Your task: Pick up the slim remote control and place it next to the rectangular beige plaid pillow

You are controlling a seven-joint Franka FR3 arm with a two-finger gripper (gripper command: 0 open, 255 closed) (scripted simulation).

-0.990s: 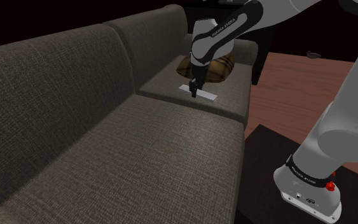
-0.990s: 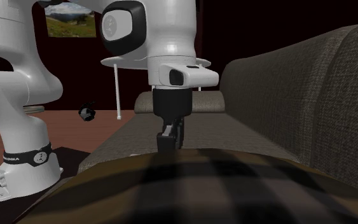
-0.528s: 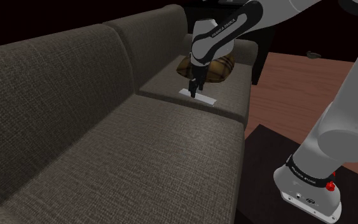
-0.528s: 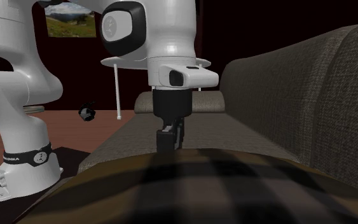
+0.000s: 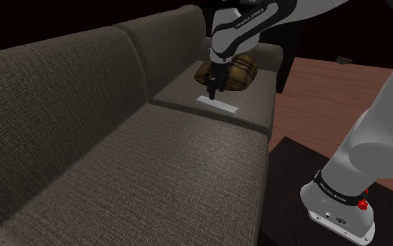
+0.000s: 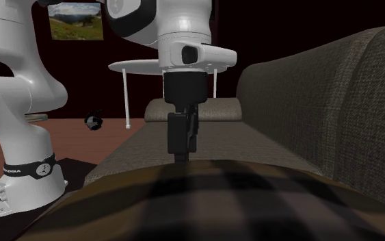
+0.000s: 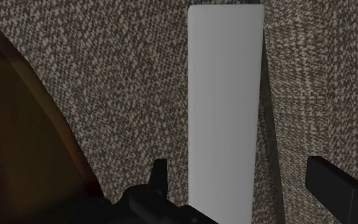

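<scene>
A white robot arm reaches over a dark woven sofa (image 5: pixel 118 140), its wrist turned to point straight down at the far seat cushion. Its black gripper (image 5: pixel 212 89) hangs just above the slim remote (image 7: pixel 225 108), which is drawn as a plain pale grey slab. The fingers (image 7: pixel 159 175) are released and stand apart. They straddle the remote's narrow width without touching it, so nothing is held. The remote lies flat on the cushion directly beneath the gripper. Its long axis runs crosswise to the line between the two fingers, and in the shoulder view it slants from upper left to lower right. The brown plaid pillow (image 5: pixel 235 71) sits just beyond it against the sofa's arm, near the remote but apart from it, and in the wrist view its rounded edge curves in beside one finger. With the remote already close to the pillow, the placing looks done or nearly so. If so, the next move is a straight lift clear of the slab, and any sideways drift risks a fingertip nudging it.
</scene>
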